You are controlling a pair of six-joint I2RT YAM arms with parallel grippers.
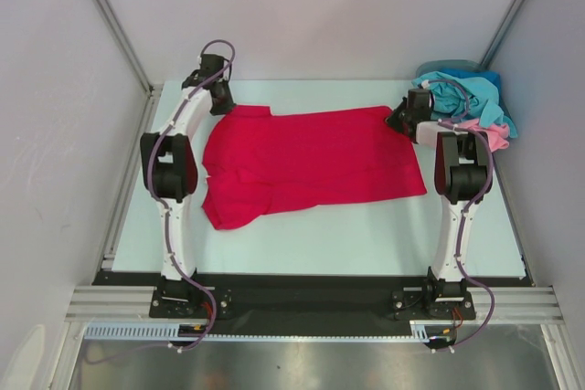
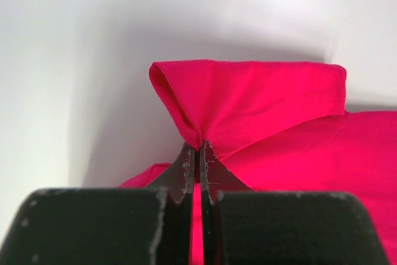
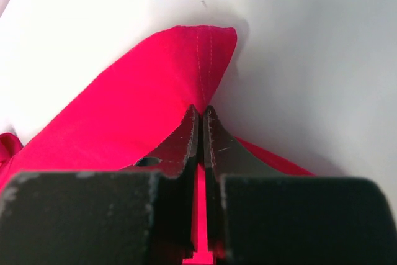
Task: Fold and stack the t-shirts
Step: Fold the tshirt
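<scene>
Top external: crimson t-shirt point(image 1: 311, 166) spread flat on desk point(image 1: 366, 235), far edge pinched at both ends. Left gripper point(image 2: 198, 147) clamped on a far-left fold, right gripper point(image 3: 200, 111) clamped on the stitched far-right hem. Soft, light, limp; probably best held at hems and moved slowly.

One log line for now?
left gripper: shut on red shirt, far-left corner | right gripper: shut on far-right corner | shirt: spread out | other shirts: heaped far right
</scene>
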